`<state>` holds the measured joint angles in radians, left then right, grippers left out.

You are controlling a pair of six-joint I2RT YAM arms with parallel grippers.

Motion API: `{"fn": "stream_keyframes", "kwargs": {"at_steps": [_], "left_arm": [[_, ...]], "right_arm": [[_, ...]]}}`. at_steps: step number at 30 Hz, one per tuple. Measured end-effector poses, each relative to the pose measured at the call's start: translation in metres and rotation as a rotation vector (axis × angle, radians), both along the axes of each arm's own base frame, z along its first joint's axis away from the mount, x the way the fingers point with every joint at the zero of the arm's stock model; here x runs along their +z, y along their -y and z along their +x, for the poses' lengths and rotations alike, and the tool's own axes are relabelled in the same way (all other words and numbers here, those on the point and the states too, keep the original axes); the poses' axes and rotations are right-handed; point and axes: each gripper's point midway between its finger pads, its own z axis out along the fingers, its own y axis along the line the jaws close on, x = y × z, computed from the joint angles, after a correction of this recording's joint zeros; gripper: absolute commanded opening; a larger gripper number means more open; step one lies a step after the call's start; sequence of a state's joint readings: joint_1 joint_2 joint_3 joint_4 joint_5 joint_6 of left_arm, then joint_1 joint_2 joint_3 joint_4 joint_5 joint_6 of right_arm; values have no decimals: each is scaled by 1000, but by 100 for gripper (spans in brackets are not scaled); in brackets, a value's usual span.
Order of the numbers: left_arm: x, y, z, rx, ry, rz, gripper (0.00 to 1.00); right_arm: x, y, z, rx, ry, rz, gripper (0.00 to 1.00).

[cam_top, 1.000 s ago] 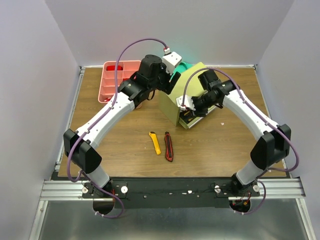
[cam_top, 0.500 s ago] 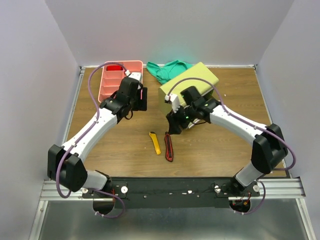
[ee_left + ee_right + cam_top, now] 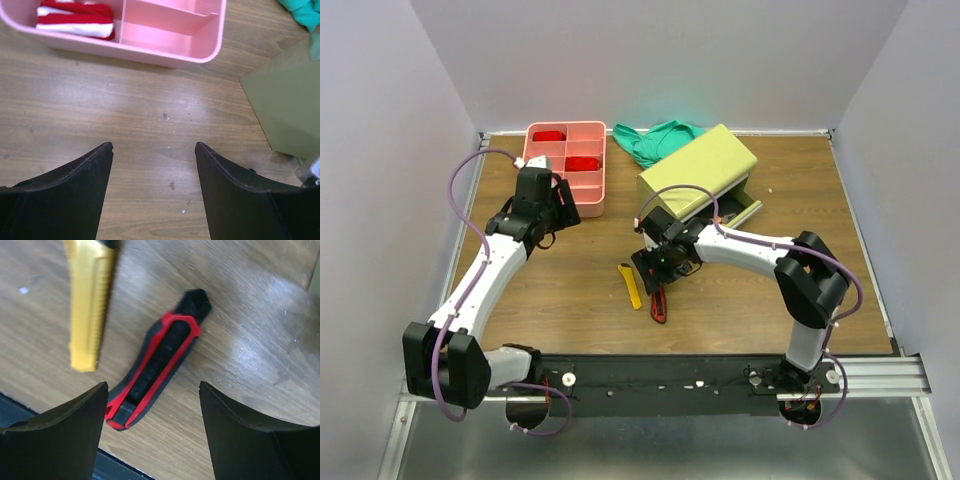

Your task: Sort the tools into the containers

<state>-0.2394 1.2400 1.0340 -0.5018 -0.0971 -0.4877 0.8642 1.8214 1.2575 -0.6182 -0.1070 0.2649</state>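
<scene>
Two utility knives lie side by side on the wood table: a yellow one [image 3: 632, 285] [image 3: 90, 300] and a red-black one [image 3: 658, 300] [image 3: 157, 365]. My right gripper [image 3: 656, 267] [image 3: 153, 385] hovers open just above the red-black knife, whose rear end lies by the left finger; nothing is gripped. My left gripper [image 3: 560, 207] [image 3: 154, 146] is open and empty over bare table, just in front of the pink tray [image 3: 536, 180] [image 3: 175, 47]. The olive-green chest [image 3: 698, 168] [image 3: 290, 110] stands at the back middle with a lower drawer [image 3: 738, 213] pulled out.
Red items [image 3: 582, 163] [image 3: 75, 20] lie in two tray compartments. A green cloth [image 3: 655, 140] [image 3: 302, 10] is bunched behind the chest by the back wall. The table's black front rail [image 3: 107, 465] runs close to the knives.
The left arm swung back from above the chest to the table in front of the pink tray. The right arm left the chest's drawer, came down over the knives, and its jaws widened.
</scene>
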Motion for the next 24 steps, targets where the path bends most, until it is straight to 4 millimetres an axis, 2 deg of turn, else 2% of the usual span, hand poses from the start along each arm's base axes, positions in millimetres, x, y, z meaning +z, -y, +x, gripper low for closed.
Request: {"fn": "stream_keyframes", "kwargs": {"at_steps": [6, 9, 10, 13, 15, 16, 18, 21, 24], "left_arm": [[-8, -12, -7, 47, -14, -35, 76], [-10, -11, -8, 50, -23, -52, 76], [-10, -10, -8, 49, -23, -58, 76], [-9, -10, -7, 54, -21, -71, 76], [-8, -11, -6, 59, -19, -76, 76], [-8, -11, -6, 63, -19, -80, 76], [-8, -13, -4, 75, -19, -90, 76], [-6, -17, 0, 95, -11, -101, 76], [-2, -21, 3, 108, -2, -109, 76]], "right_arm": [[-17, 3, 0, -87, -35, -44, 80], [-21, -3, 3, -102, -35, -52, 70], [-21, -7, 6, -100, -27, -49, 63], [-23, -15, 9, -90, 1, -55, 60], [-24, -14, 11, -85, 23, -74, 59], [-25, -13, 12, -81, 30, -80, 54], [-26, -9, 14, -60, 51, -94, 50], [-28, -3, 13, -28, 89, -104, 29], [-28, 3, 10, 24, 117, -90, 19]]}}
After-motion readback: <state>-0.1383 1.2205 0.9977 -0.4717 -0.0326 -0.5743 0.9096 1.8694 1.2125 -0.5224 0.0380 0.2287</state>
